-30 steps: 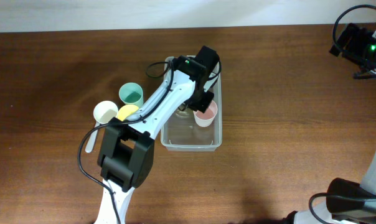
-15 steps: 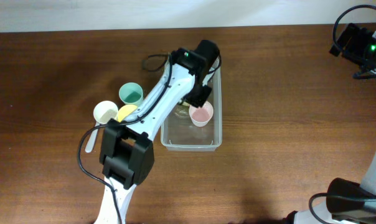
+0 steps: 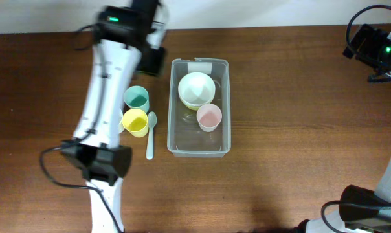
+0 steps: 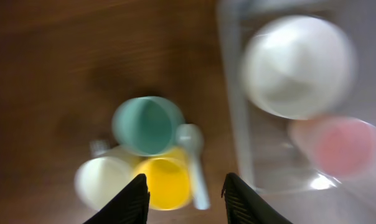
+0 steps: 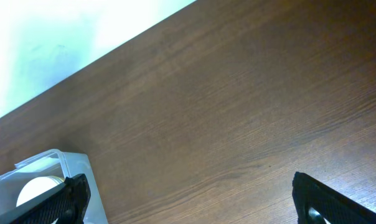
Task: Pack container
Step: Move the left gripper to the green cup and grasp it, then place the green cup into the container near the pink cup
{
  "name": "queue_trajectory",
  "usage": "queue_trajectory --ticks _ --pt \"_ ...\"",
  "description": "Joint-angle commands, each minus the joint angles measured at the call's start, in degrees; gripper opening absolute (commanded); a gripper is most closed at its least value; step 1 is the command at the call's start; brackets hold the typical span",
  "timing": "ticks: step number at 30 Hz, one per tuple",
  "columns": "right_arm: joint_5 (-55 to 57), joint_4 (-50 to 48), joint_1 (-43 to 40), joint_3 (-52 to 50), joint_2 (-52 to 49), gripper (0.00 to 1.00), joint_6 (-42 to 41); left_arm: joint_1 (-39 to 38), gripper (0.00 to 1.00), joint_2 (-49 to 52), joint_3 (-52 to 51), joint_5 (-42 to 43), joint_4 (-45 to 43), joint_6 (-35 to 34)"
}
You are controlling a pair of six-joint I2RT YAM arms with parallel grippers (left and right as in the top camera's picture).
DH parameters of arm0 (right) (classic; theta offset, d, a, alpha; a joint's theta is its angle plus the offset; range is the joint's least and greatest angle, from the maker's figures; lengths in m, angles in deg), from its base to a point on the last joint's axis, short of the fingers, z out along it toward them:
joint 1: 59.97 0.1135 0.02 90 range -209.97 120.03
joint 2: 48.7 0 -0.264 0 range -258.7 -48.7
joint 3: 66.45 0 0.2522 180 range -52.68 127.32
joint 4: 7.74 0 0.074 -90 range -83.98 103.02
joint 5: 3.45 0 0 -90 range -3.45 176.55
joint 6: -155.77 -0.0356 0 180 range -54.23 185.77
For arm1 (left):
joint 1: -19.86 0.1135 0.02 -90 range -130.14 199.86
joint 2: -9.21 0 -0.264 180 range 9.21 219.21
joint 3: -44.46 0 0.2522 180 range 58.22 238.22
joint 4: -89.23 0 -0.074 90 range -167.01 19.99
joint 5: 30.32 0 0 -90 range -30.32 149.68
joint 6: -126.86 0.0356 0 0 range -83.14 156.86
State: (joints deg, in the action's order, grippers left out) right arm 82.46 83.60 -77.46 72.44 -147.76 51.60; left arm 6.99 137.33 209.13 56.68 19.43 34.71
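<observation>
The clear rectangular container stands at mid table with its white label at the far end. Inside it are a white bowl and a pink cup. My left gripper hovers over the table left of the container's far end, open and empty. In the blurred left wrist view its fingers frame a yellow cup, and the container's wall runs at the right. My right gripper is far off at the back right, open and empty.
Left of the container stand a teal cup and a yellow cup, with a pale spoon beside them. A cream cup sits by the yellow one, hidden under my left arm in the overhead view.
My left gripper rose out of the container and swung left and back. The white bowl is now uncovered. The right arm has not moved.
</observation>
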Motion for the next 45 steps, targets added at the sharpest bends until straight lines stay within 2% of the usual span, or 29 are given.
queue_trajectory --ticks 1,4,11,21,27,28,31,33,39,45 --pt "0.3 -0.2 -0.2 0.1 0.2 0.99 0.2 8.2 0.44 -2.5 -2.0 3.3 0.1 3.5" --pt "0.3 -0.2 -0.2 0.1 0.2 0.99 0.2 11.9 0.45 -2.4 -7.8 10.3 -2.9 9.8" --pt "0.3 -0.2 -0.2 0.1 0.2 0.99 0.2 13.2 0.45 -2.4 -22.9 10.3 -13.5 13.3" --pt "0.3 -0.2 -0.2 0.1 0.2 0.99 0.2 13.0 0.51 -2.4 -38.6 7.3 -28.2 13.3" --pt "0.3 -0.2 -0.2 0.1 0.2 0.99 0.2 13.0 0.5 -2.4 -44.6 7.7 -34.2 12.1" --pt "0.3 -0.2 -0.2 0.1 0.2 0.99 0.2 13.0 0.45 -2.3 -45.1 7.7 -34.8 12.1" --pt "0.3 -0.2 -0.2 0.1 0.2 0.99 0.2 13.0 0.15 -2.4 -45.3 7.7 -35.8 11.9" --pt "0.3 -0.2 -0.2 0.1 0.2 0.99 0.2 13.0 0.03 -2.4 -45.0 7.7 -36.1 11.9" --pt "0.3 -0.2 -0.2 0.1 0.2 0.99 0.2 13.0 0.02 -2.9 -36.7 7.7 -33.0 11.9" --pt "0.3 -0.2 -0.2 0.1 0.2 0.99 0.2 10.0 0.02 -4.4 -14.3 7.9 -14.7 8.0"
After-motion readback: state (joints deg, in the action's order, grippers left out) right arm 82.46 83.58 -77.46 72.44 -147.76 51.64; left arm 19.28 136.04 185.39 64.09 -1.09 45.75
